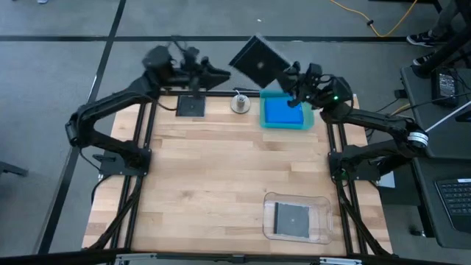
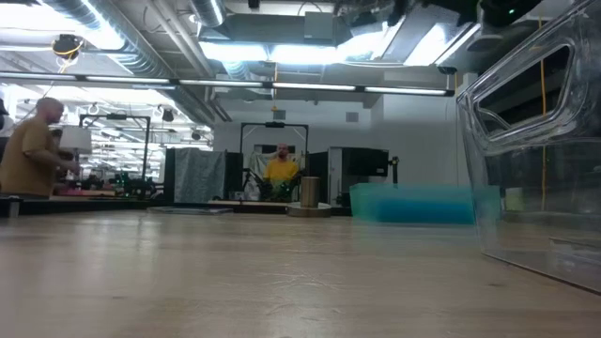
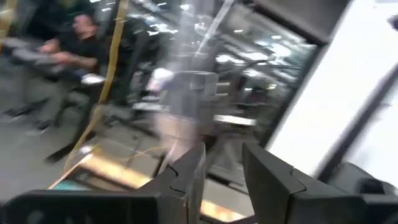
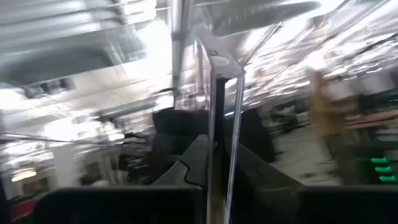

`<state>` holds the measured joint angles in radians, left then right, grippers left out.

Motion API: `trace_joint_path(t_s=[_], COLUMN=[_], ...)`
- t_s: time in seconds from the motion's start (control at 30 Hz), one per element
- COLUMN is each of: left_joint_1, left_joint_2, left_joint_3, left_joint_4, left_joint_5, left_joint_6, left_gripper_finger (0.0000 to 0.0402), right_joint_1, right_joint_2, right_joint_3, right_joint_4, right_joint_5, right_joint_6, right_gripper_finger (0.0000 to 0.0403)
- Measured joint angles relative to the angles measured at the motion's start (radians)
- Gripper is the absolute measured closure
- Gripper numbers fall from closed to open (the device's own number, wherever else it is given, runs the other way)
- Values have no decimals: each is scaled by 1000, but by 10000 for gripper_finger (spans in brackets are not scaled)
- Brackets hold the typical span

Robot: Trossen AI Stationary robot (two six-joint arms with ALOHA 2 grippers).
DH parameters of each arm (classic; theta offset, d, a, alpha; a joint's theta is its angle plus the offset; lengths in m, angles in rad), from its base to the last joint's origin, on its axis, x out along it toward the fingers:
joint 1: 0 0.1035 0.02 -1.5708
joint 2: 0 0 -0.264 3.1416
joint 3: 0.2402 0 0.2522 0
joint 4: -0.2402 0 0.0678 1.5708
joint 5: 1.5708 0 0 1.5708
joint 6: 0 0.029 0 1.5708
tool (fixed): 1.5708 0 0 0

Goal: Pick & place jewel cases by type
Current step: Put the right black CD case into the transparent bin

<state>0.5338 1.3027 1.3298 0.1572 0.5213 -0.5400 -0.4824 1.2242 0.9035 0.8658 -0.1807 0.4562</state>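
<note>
Holding a dark jewel case (image 1: 257, 59) by one edge, the right gripper (image 1: 294, 79) was raised above the tabletop's (image 1: 221, 169) far edge, beside the teal tray (image 1: 309, 121). Right wrist view showed the case edge-on, clamped between the fingers (image 4: 186, 168).

Other cases: blue ones (image 1: 285, 112) in the teal tray, a dark one (image 1: 191, 106) flat on the far tabletop, another dark one (image 1: 293, 218) in the clear tray (image 1: 324, 221) near the front.

Left gripper (image 1: 213, 72) hung over the far edge, fingers (image 3: 186, 177) parted, nothing between them.

Risks, my read: an edge grip on a thin case could let it pivot or slip in a fast swing. The grippers were close; a crossing path could clip.

Hard to tell: how many blue cases were stacked. Low view cut both arms off; wrist views were smeared.
</note>
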Motion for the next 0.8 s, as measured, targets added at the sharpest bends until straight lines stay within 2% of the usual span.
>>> trace_joint_path(t_s=[0.13, 0.2, 0.3, 0.4, 0.53, 0.63, 0.7, 0.8], left_joint_1=[42, 77, 140, 209, 286, 331, 351, 366], left_joint_2=[-55, -78, -125, -178, -224, -245, -249, -250], left_joint_3=[43, 56, 65, 66, 66, 66, 66, 65], left_joint_4=[-3, -36, -102, -198, -308, -349, -378, -417], left_joint_5=[48, 43, 34, 35, 26, 27, 27, 28], left_joint_6=[4, 29, 73, 96, 156, 179, 186, 194], left_gripper_finger=[278, 270, 264, 263, 265, 263, 262, 261], right_joint_1=[-34, -38, -24, 47, 246, 455, 613, 844], right_joint_2=[-71, -133, -238, -345, -457, -494, -497, -475], right_joint_3=[-1, -1, 1, 0, 0, 0, 0, -1], right_joint_4=[-86, -191, -456, -786, -1184, -1397, -1473, -1481], right_joint_5=[22, 5, -37, -71, -81, -11, 45, 205], right_joint_6=[4, 19, 93, 269, 529, 744, 885, 1065], right_gripper_finger=[371, 371, 371, 371, 371, 371, 371, 371])
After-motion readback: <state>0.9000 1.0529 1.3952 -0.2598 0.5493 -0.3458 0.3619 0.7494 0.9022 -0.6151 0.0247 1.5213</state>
